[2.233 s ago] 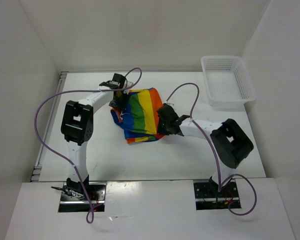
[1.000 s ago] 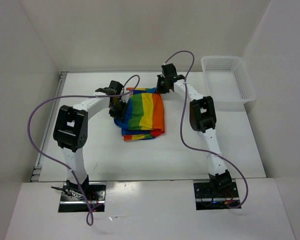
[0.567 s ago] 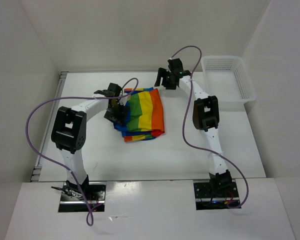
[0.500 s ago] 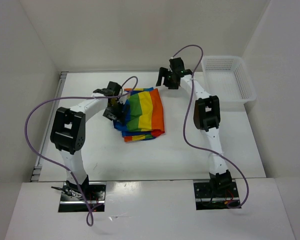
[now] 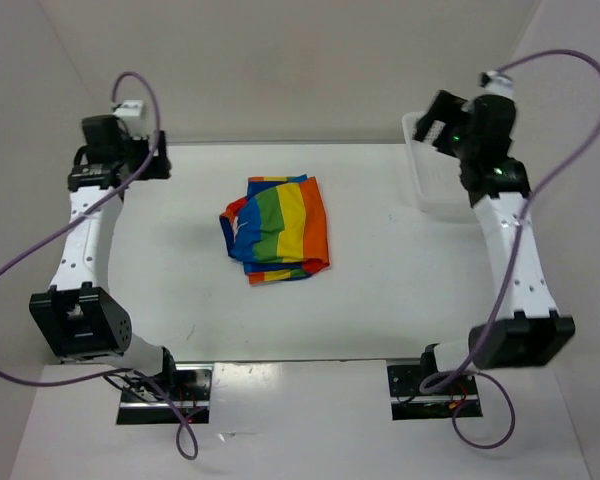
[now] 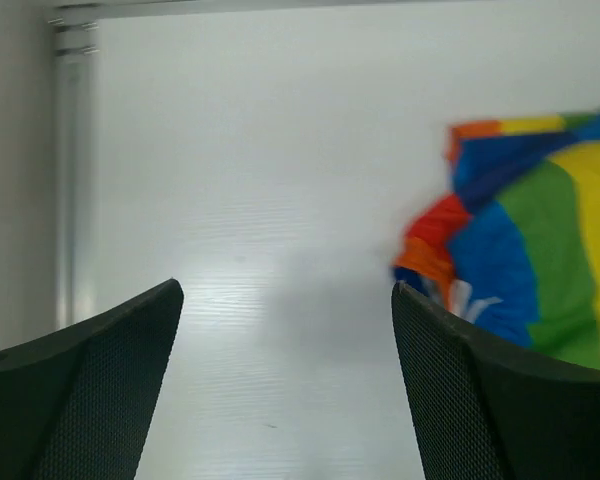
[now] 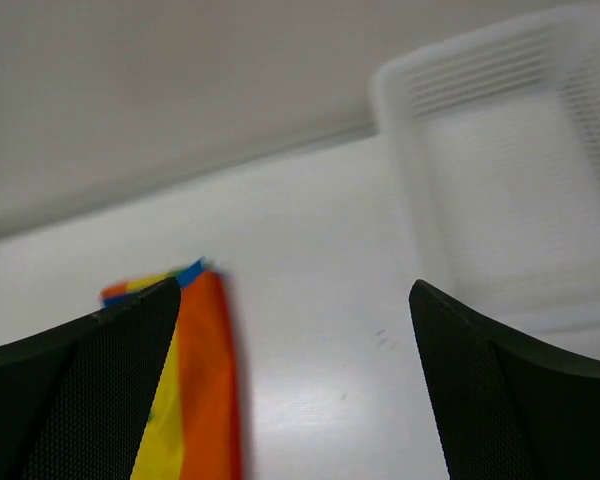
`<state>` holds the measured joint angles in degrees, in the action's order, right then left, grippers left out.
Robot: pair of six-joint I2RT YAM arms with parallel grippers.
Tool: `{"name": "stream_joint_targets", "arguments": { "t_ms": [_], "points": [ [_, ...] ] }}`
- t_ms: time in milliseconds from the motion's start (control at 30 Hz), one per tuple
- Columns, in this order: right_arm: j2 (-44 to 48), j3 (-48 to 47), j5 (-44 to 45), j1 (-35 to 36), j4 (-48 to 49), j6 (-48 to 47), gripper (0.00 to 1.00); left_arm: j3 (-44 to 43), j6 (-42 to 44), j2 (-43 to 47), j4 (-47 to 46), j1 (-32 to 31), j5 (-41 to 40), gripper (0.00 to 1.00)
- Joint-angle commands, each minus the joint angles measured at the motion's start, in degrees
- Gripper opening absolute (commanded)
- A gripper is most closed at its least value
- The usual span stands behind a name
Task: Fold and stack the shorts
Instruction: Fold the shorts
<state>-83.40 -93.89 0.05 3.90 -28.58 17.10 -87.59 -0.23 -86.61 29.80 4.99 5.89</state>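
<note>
The rainbow-striped shorts [image 5: 277, 230] lie folded in a compact bundle on the middle of the white table, with no gripper touching them. My left gripper [image 5: 140, 165] hangs raised at the far left, well away from the cloth. In its wrist view it [image 6: 285, 300] is open with bare table between the fingers and the shorts [image 6: 540, 270] off to the right. My right gripper [image 5: 438, 120] is raised at the far right. Its wrist view shows it [image 7: 295, 290] open and empty, with the orange edge of the shorts [image 7: 195, 400] at lower left.
A white mesh basket [image 5: 425, 190] stands at the back right, partly hidden by the right arm; in the right wrist view the basket [image 7: 520, 200] looks empty. White walls close in the table on three sides. A metal rail [image 6: 72, 180] runs along the left edge.
Both grippers have opened and let go of the shorts. Both arms have lifted and swung out to the far corners. The shorts stay folded where they lay.
</note>
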Motion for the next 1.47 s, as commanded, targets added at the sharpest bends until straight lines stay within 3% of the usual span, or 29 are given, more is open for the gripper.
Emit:
{"name": "stream_joint_targets", "arguments": {
  "t_ms": [0,133,433,1433],
  "points": [
    [5.7,8.3,8.8,-3.7,-0.4,0.1,1.0,4.6,0.2,0.9,-0.3,7.0,1.9,0.92],
    [11.8,16.1,10.1,-4.3,1.2,-0.4,1.0,7.8,0.2,1.4,-0.3,7.7,-5.1,0.97],
    [14.4,20.4,10.8,-4.3,-1.7,0.1,1.0,9.6,0.2,3.6,-1.5,7.7,-8.5,0.99],
    [18.8,25.2,8.5,-4.3,0.2,-0.9,1.0,12.9,0.2,7.3,-2.6,7.7,-6.8,0.99]
  ]
}}
